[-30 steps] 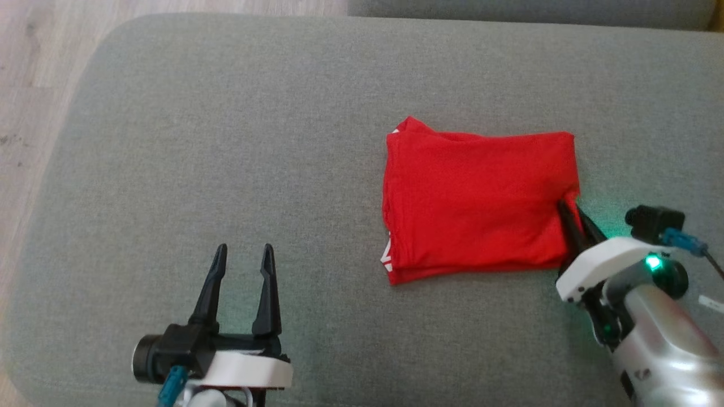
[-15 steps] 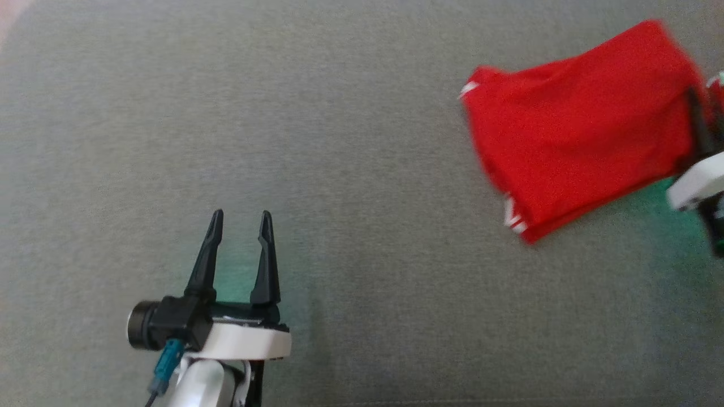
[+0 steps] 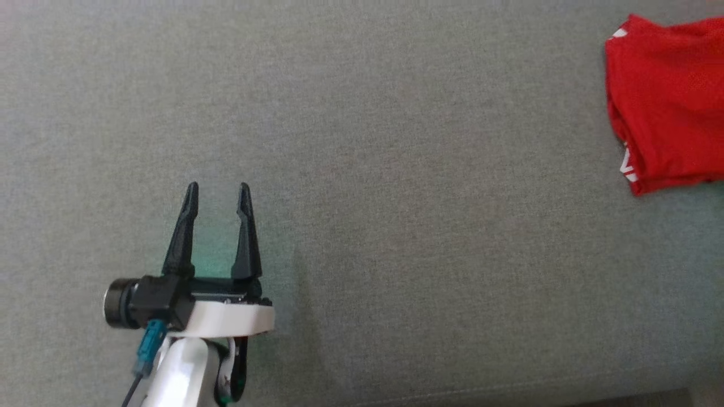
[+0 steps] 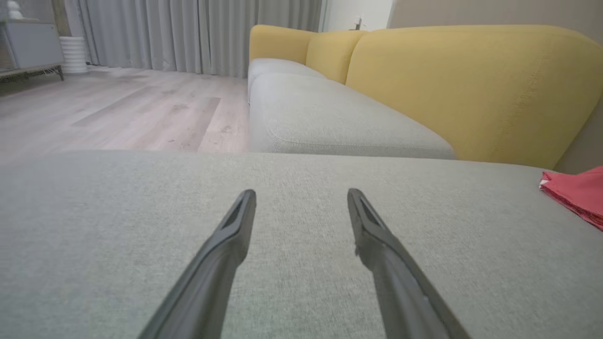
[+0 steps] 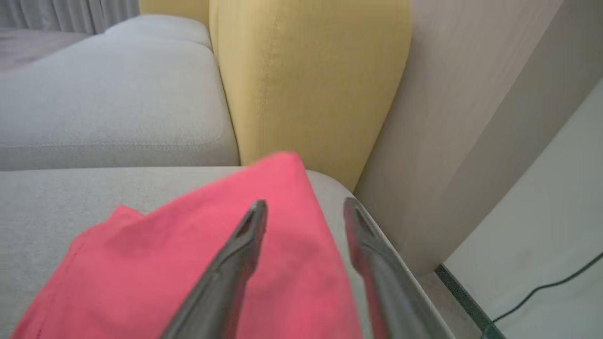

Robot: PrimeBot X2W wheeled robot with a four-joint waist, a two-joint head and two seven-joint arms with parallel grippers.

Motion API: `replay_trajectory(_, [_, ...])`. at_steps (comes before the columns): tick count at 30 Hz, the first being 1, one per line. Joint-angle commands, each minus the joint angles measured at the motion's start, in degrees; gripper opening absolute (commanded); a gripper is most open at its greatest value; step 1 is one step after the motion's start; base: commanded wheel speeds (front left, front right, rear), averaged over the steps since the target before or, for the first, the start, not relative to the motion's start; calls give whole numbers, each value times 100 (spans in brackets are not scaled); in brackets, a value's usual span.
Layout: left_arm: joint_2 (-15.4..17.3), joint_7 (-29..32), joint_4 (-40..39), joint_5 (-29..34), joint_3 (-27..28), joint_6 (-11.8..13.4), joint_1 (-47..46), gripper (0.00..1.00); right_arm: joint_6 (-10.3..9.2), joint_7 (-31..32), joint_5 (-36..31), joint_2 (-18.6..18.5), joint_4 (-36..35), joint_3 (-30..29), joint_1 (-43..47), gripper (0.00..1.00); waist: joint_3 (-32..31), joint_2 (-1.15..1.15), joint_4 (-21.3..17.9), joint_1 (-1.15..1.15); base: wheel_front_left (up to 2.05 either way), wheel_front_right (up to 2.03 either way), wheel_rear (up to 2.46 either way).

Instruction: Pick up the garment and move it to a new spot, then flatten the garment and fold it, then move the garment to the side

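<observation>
Left gripper stands over the left part of the grey cushion. Its two dark fingers are spread wide and nothing is between them, only the cushion fabric. Right gripper is over the right end of the same cushion. Its fingers are also apart; one finger is over the red cloth and the other is over the cushion's right edge. No cloth looks pinched between them, though this picture is a little blurred.

The grey cushion is the biggest thing, wide and flat, with a fine woven surface. Beyond its far side stands a yellow backrest, and in front of that a second grey seat runs away from the cushion. Further off from the cushion on its left side there is a pale wooden floor, with grey curtains behind it.

The red garment lies folded on the right end of the cushion, well apart from the left gripper. Its layers are stacked, and small white marks show at its left edge. Below the cushion's right edge a thin dark cable lies on a pale surface.
</observation>
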Motion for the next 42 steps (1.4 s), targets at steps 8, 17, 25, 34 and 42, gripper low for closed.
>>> replay_trajectory(8, [-6,-30,-49,-52,158,168,104,100,-4,-75,-1457,1476,-1929,-903,1372,100,-1012,0,322,0,0,0,0])
replay_trajectory(17, [-6,-30,25,-14,73,257,720,100,-4,-76,-1379,2794,-3805,91,3324,100,-2088,0,659,0,0,0,0])
replay_trajectory(25, [-6,-30,23,12,72,263,1017,100,-4,-76,-1457,3171,-4427,255,4038,100,-2381,0,790,0,0,0,0])
replay_trajectory(34, [-6,-30,-24,79,91,225,1050,100,-4,-76,-1582,3318,-4466,234,4237,100,-2425,0,781,0,0,0,0])
replay_trajectory(42, [1,1,262,96,-58,197,1265,0,0,-12,-1560,3373,-4190,110,4445,0,-2425,0,733,0,0,0,0])
